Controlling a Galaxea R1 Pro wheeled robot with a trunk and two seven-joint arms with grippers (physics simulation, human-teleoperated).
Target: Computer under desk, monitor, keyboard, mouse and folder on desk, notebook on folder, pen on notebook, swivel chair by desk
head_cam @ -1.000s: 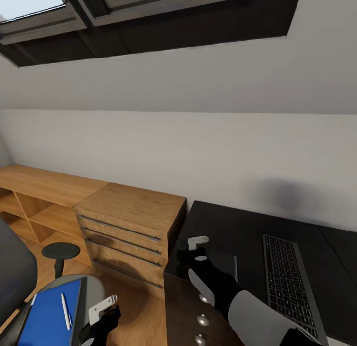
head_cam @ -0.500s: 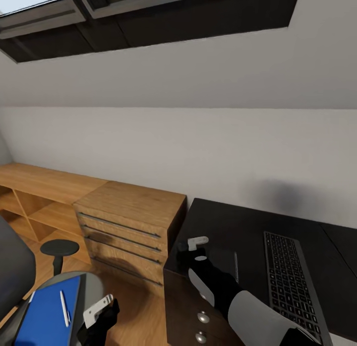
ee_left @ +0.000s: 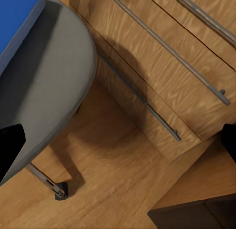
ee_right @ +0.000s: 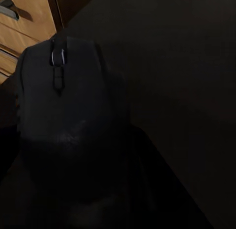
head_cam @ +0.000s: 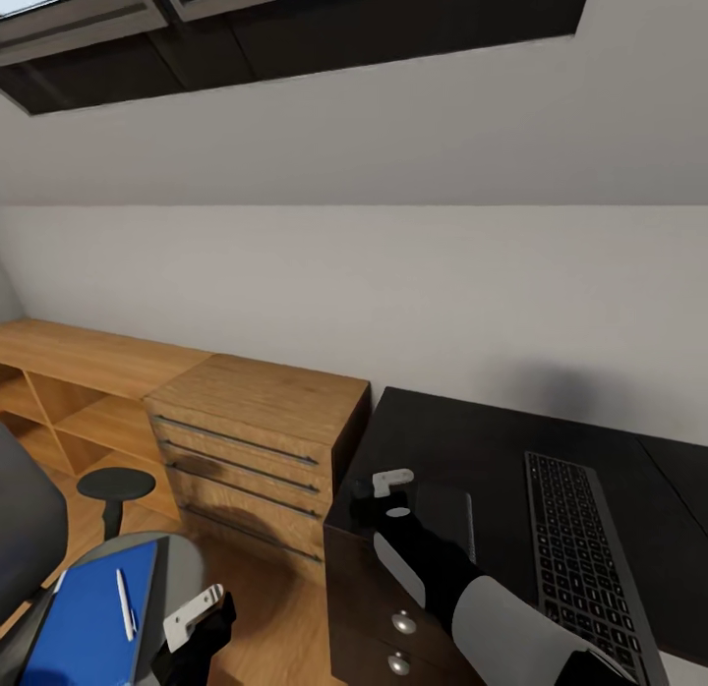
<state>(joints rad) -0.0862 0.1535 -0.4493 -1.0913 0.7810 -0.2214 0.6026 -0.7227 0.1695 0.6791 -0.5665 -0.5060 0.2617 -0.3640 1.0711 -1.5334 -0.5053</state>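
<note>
I am looking down over both arms at a bedroom corner under a sloped white wall. My right gripper hangs over the near left corner of the glossy black surface of the desk. In the right wrist view the mouse, black with a scroll wheel, sits right at these jaws, on or just above the surface; I cannot tell whether the jaws are closed on it or merely around it, because everything there is dark. To the right of these jaws, well apart, the keyboard lies flat on the surface, its long side running away from me. Below the jaws, the desk's black drawer front shows round silver knobs.

My left gripper hangs low over the wooden floor, one pale finger visible; I cannot tell how far its jaws are parted. Just left of these jaws is the grey seat of the swivel chair, with the blue folder lying flat on it and the white pen resting on the folder. Beyond these jaws stands a light-wood drawer chest with long metal handles, and a low light-wood shelving unit runs further left.
</note>
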